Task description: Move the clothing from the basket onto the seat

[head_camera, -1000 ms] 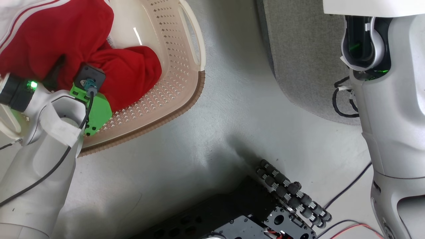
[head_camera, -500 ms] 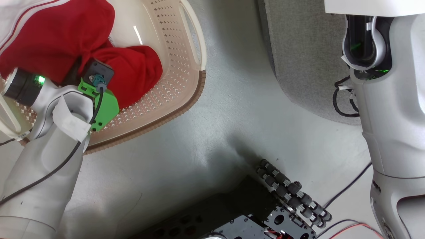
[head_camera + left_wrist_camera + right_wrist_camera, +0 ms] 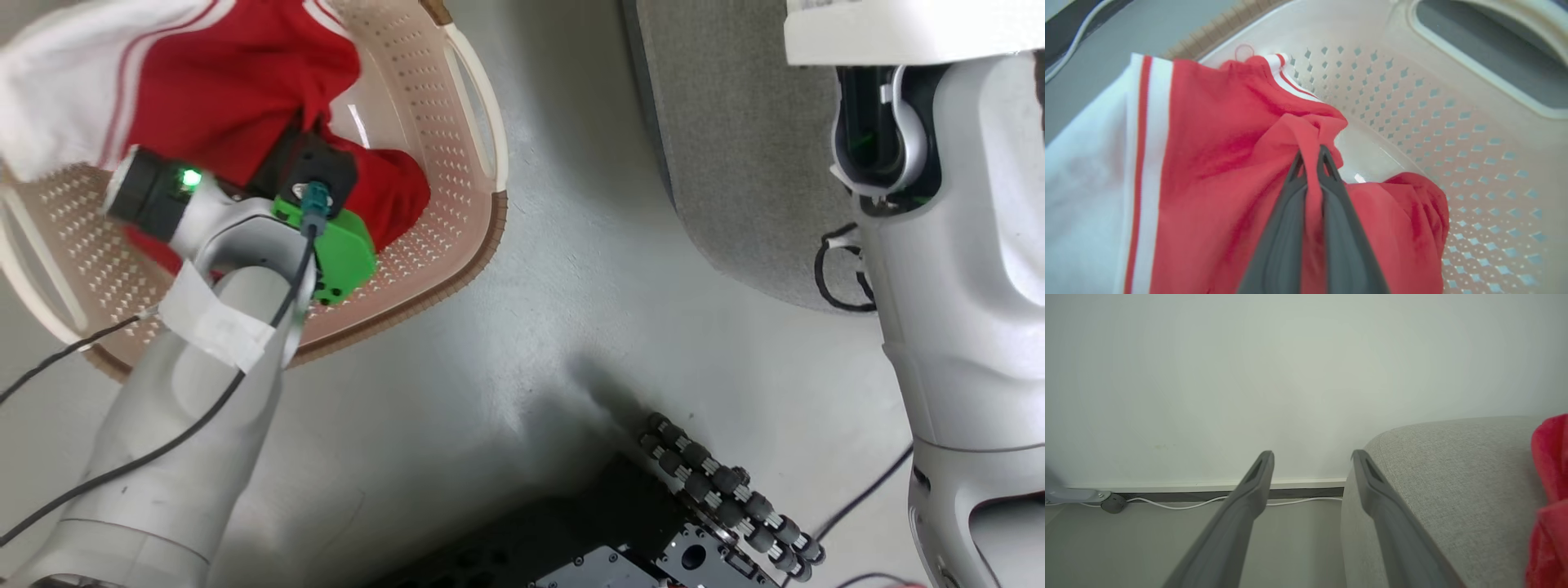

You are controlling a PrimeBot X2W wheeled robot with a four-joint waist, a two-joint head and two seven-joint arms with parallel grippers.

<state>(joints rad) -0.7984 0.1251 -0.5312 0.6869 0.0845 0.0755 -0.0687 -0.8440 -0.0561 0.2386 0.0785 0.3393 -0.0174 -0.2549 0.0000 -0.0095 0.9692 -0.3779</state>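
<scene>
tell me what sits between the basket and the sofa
In the head view the stretch between the basket and the sofa is bare grey floor.

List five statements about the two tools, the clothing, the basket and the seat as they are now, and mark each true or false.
1. The left tool is shut on a fold of the clothing. True.
2. The right tool grips red fabric. False: its fingers stand apart with nothing between them.
3. The basket holds nothing. False: red clothing with white bands lies in it, under the left tool.
4. The seat is covered in light grey fabric. True.
5. The basket's walls are solid. False: they are pierced with rows of small holes.
</scene>
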